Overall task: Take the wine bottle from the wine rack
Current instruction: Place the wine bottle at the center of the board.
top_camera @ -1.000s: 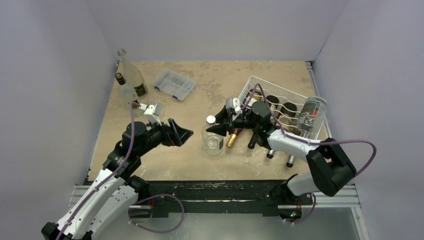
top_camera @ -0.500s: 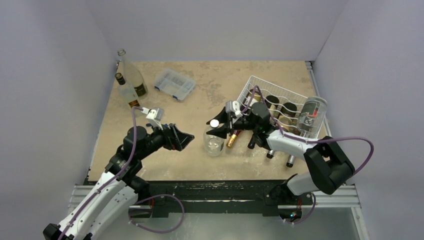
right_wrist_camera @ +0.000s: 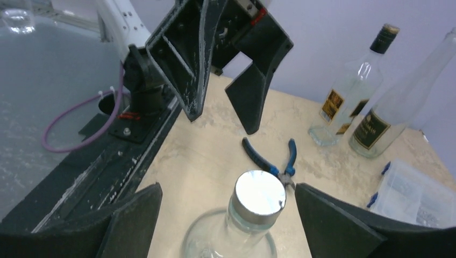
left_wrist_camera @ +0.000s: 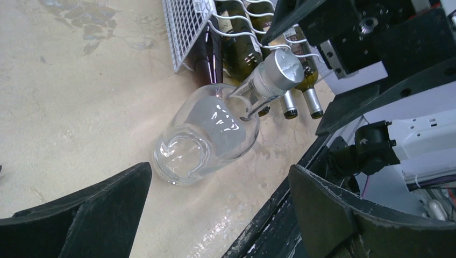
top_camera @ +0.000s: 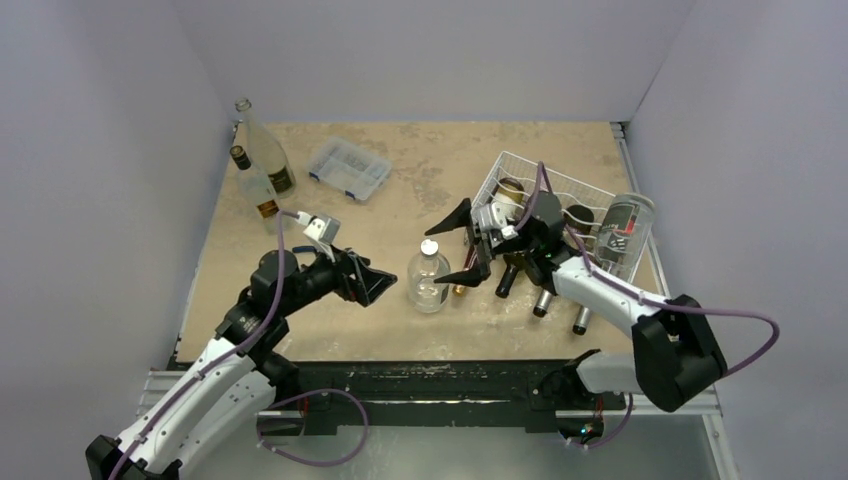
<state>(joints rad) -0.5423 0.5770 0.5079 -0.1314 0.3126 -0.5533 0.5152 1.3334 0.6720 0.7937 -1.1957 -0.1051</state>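
Observation:
A clear round wine bottle (top_camera: 428, 283) with a silver cap stands upright on the tan table, just left of the white wire wine rack (top_camera: 521, 166). My right gripper (top_camera: 453, 250) is open beside the bottle's neck, a finger on each side and touching nothing. In the right wrist view the cap (right_wrist_camera: 259, 194) sits between the spread jaws of the right gripper (right_wrist_camera: 228, 189). My left gripper (top_camera: 372, 281) hangs open to the bottle's left. The left wrist view shows the bottle (left_wrist_camera: 207, 134) beyond the left gripper (left_wrist_camera: 220, 167), with the rack (left_wrist_camera: 185, 27) behind it.
Several dark bottles (top_camera: 507, 278) lie in the rack with necks pointing toward me, and a labelled clear one (top_camera: 625, 230) lies at its right end. Two tall bottles (top_camera: 262, 150) stand back left beside a clear compartment box (top_camera: 348, 167). Blue-handled pliers (right_wrist_camera: 274, 161) lie on the table.
My right gripper has opened, let go of the bottle's neck and drawn back toward the rack. The bottle now stands free. My left gripper has moved closer to the bottle.

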